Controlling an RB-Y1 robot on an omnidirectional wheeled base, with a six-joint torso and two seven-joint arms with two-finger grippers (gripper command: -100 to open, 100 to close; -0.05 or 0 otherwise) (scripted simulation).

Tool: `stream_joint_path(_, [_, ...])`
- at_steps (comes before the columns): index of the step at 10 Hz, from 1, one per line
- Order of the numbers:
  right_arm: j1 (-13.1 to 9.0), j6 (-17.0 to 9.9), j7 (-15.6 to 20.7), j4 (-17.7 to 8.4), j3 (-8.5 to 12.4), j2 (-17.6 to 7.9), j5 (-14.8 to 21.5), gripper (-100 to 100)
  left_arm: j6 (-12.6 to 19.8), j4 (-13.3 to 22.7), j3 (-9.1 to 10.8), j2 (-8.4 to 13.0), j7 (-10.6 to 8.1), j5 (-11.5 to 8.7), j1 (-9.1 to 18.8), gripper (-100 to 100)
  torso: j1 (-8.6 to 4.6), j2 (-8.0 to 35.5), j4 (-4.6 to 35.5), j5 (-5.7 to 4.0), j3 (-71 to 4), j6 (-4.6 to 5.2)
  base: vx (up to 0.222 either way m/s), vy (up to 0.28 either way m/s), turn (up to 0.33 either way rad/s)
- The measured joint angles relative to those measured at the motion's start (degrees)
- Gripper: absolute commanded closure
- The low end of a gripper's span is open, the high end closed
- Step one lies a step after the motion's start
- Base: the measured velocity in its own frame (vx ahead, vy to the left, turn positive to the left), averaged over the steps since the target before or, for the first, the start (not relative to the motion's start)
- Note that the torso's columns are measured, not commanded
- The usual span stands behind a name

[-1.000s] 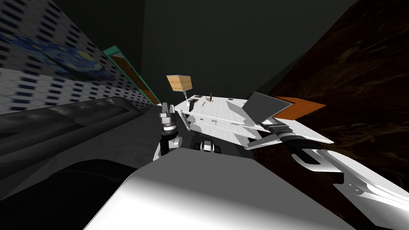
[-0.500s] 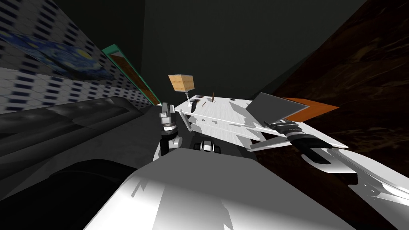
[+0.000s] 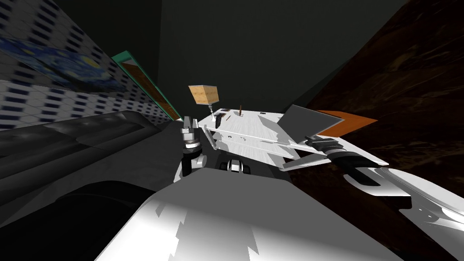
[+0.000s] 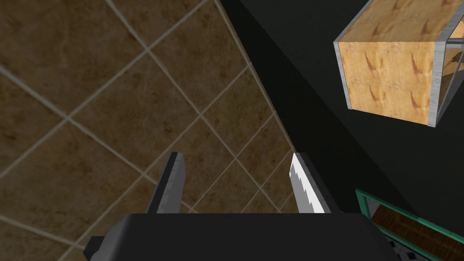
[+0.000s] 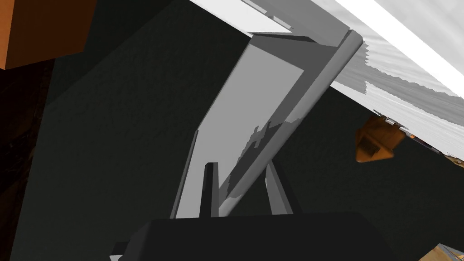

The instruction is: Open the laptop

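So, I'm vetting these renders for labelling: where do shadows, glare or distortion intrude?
Head view: wide lens splays the walls, slants the white table; jagged shadows cross it. Right wrist view: a stair-stepped shadow cuts the laptop lid in the right gripper; table glares flat white. Left wrist view: evenly lit brown tiles past the open left gripper.

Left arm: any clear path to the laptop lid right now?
Probably not. The left pincer stands open at the far end of the table from the laptop, aimed away from it, and the right pincer grips the lid's edge.
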State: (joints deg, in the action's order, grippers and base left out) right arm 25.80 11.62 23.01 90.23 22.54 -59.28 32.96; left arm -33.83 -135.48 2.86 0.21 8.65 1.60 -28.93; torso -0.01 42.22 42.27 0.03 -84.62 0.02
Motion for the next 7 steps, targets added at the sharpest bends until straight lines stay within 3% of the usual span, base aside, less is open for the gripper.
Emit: stream_joint_path(7, [-0.4, 3.9, -8.5, -3.1, -1.2, -3.1, -6.8, 100, 0.0, 0.0, 0.00, 0.0, 0.00, 0.0, 0.0, 0, 0.08, 0.1, 0.0, 0.01, 0.1, -0.04, 0.012, -0.019, -0.025])
